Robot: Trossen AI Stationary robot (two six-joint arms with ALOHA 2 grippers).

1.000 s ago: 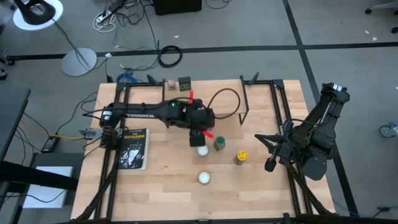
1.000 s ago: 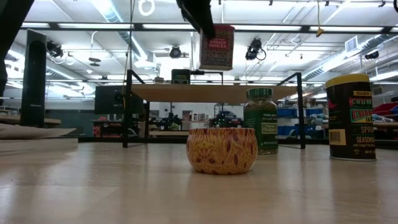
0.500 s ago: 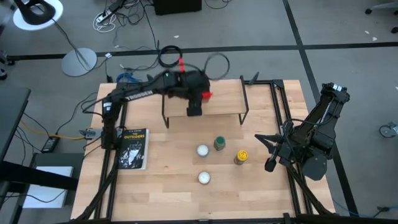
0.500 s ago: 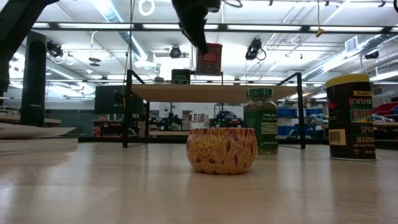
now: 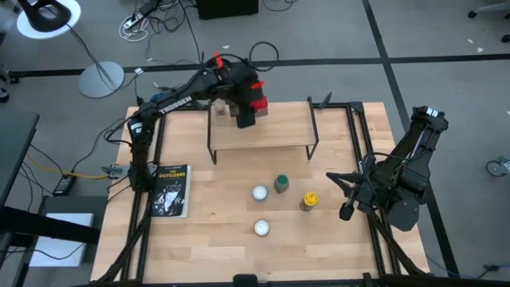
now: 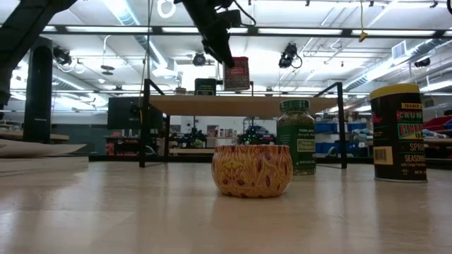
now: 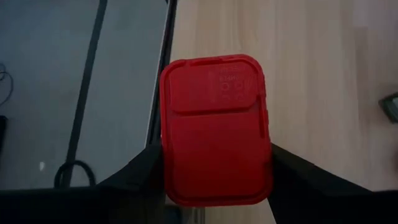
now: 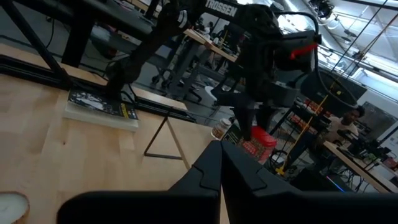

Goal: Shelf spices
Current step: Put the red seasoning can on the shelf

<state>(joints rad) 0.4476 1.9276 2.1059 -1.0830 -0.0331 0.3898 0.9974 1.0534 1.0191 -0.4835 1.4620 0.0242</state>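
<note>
Red box [image 7: 216, 127] clamped between the left gripper's [image 5: 246, 119] jaws, held over the back edge of the shelf [image 5: 275, 135], near the dark square tin [image 6: 205, 86]. Green-lidded jar [image 5: 280, 184] and yellow-lidded jar [image 5: 309, 200] down on the counter [image 5: 215, 239], beside two white round objects [image 5: 259, 193]. Right gripper [image 5: 346, 210] parked at the counter's right edge, jaws pressed together, empty.

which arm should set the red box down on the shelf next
Left. Its hand already grips the red box just above the shelf, beside the dark square tin. The right hand waits at the table's right edge, far from the shelf.
</note>
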